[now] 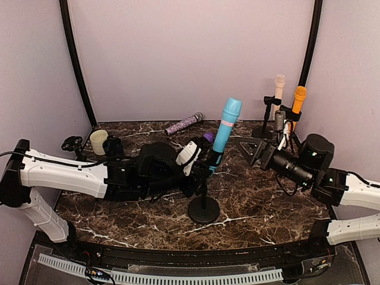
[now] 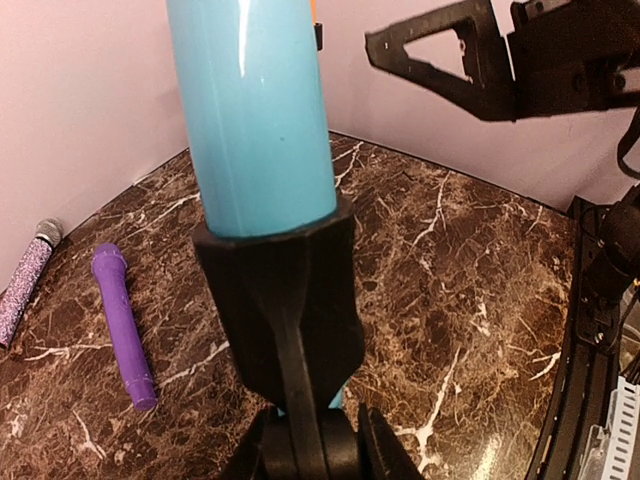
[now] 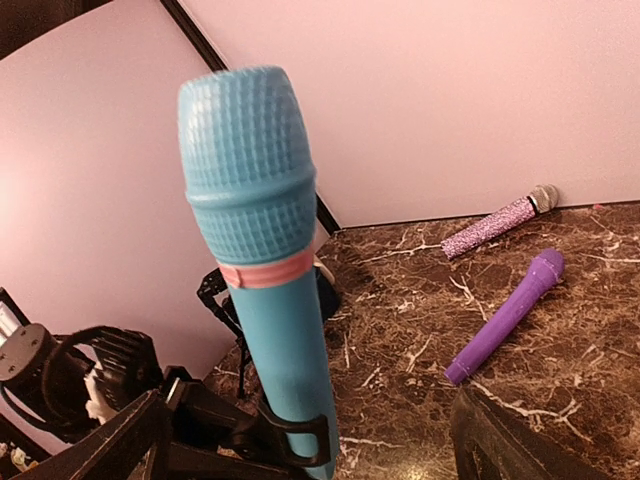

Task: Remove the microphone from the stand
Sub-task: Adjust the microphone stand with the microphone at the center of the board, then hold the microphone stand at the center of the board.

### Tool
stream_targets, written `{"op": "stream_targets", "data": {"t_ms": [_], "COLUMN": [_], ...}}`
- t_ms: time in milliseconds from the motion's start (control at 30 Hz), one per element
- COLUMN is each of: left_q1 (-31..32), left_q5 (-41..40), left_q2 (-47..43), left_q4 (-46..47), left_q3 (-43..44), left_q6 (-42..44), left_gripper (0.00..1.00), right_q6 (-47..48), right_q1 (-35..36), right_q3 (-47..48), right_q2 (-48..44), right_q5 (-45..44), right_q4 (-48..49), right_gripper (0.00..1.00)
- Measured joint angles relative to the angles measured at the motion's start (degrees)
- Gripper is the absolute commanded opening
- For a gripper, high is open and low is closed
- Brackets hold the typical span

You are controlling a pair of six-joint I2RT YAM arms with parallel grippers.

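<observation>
Left gripper [image 2: 310,455] sits low on the stand [image 1: 203,209], fingers pinched narrow on its neck just under the clip [image 2: 285,300]. Reads as a brace, so the stand won't tip or slide when the microphone gets pulled.

Blue microphone [image 1: 226,127] is seated in that clip, head up and leaning toward the far right, near the middle of the table [image 1: 267,202]. Not out yet.

Right gripper [image 1: 252,150] hangs just right of the microphone, fingers spread wide, holding nothing, clear of the barrel. Its wrist view has the barrel lined up between the two fingers. My read: it's staged to close on the barrel and draw it up along the lean, out of the clip.

Risk: the clip looks snug, so a skewed pull could drag the stand along.

Further out, a purple microphone [image 3: 505,315] and a glitter microphone [image 3: 495,215] lie loose on the far side. A cream microphone [image 1: 279,86] and an orange microphone [image 1: 299,98] stand in their own holders far right. Not part of this job.
</observation>
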State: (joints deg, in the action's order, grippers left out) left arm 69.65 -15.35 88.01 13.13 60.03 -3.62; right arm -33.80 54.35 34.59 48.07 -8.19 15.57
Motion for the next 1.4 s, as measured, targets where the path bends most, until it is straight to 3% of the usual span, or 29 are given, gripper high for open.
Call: {"op": "stream_targets", "data": {"t_ms": [100,200,333,600,733,967,1133,1200,1400], "left_q1": [0.00,0.00,0.00,0.00,0.00,0.00,0.00,0.00,-0.11], "left_q5": [1.27,2.49,3.10,1.81,0.70,0.07,-0.22,-0.44,-0.96], "left_q2": [0.00,0.00,-0.09,-4.24,-5.33,-4.52,-2.78,-2.03,-1.51], "left_q4": [1.46,2.36,2.21,2.23,1.62,-3.13,-3.96,-4.26,-5.14], "left_q3": [-2.38,-4.22,-4.90,-4.90,-4.59,-1.49,-0.92,-0.92,-0.92], "left_q6": [0.02,0.28,0.98,0.94,-0.11,-2.47,-3.21,-3.54,-4.57], "left_gripper": [0.24,0.49,0.68,0.77,0.75,0.53,0.49,0.48,0.30], "right_q6": [-0.42,-0.72,-0.81,-0.79,-0.79,-0.76,-0.70,-0.72,-0.57], "right_q1": [-0.02,-0.02,-0.02,-0.02,-0.02,-0.02,-0.02,-0.02,-0.02], "right_q3": [0.07,0.13,0.13,0.15,0.26,2.71,4.68,4.98,5.40], "right_q2": [0.61,2.71,5.73,7.17,7.32,9.84,12.26,13.03,15.02], "right_q5": [1.16,2.23,3.67,4.57,3.82,1.73,0.92,0.63,0.22], "right_q4": [2.03,3.76,5.38,6.71,6.69,6.05,5.29,5.22,4.96], "right_gripper": [0.98,0.99,0.98,0.99,0.98,0.97,0.94,0.92,0.77]}}
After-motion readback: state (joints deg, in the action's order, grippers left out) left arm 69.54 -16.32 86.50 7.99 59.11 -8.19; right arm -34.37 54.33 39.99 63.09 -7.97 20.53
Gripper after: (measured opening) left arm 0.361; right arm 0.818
